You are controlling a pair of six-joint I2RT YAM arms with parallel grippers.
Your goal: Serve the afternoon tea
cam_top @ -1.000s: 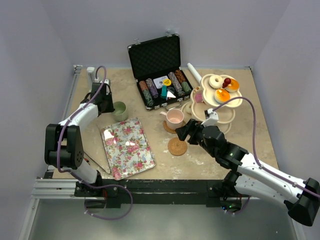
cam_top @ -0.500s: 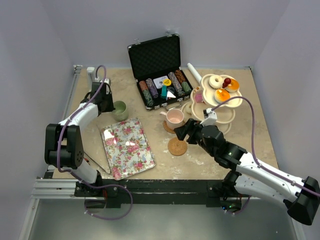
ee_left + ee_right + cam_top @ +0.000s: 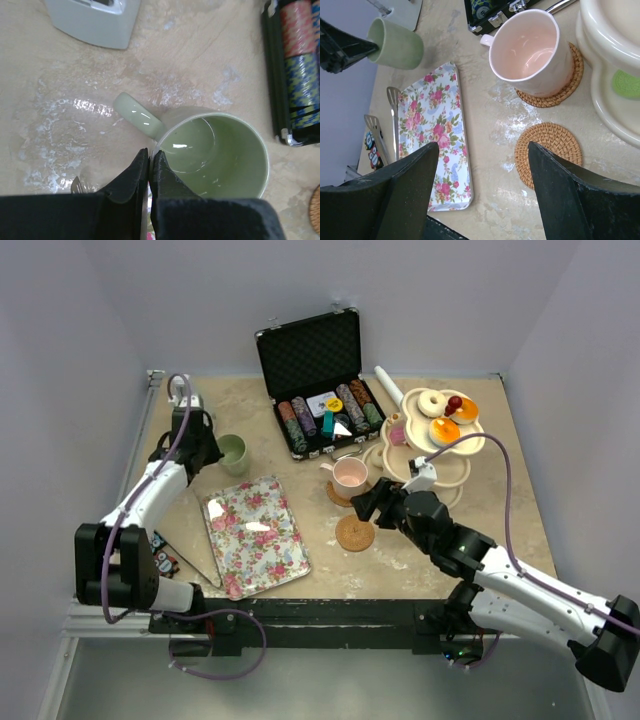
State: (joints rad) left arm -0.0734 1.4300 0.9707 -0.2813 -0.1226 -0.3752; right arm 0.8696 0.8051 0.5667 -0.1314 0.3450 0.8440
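The green cup (image 3: 233, 452) (image 3: 220, 155) is at the far left of the table. My left gripper (image 3: 207, 448) (image 3: 150, 156) is shut on its rim, right beside the handle; the cup (image 3: 397, 44) also shows in the right wrist view. The pink cup (image 3: 350, 475) (image 3: 530, 50) stands on a woven coaster. My right gripper (image 3: 365, 502) (image 3: 484, 147) hangs open and holds nothing, low over the table next to an empty coaster (image 3: 354, 533) (image 3: 548, 154). The cream tiered stand (image 3: 478, 446) (image 3: 610, 60) at the back right carries toy donuts (image 3: 432, 402) and cakes.
An open black case of poker chips (image 3: 320, 415) (image 3: 300, 75) stands at the back centre. A floral tray (image 3: 256, 533) (image 3: 437, 135) lies front left, with metal tongs (image 3: 394, 115) along its left side. A white box (image 3: 92, 20) sits in the far-left corner.
My left gripper has closed on the green cup's rim. The cup has shifted slightly toward the far left, and the left arm's elbow has swung down. The right arm is still.
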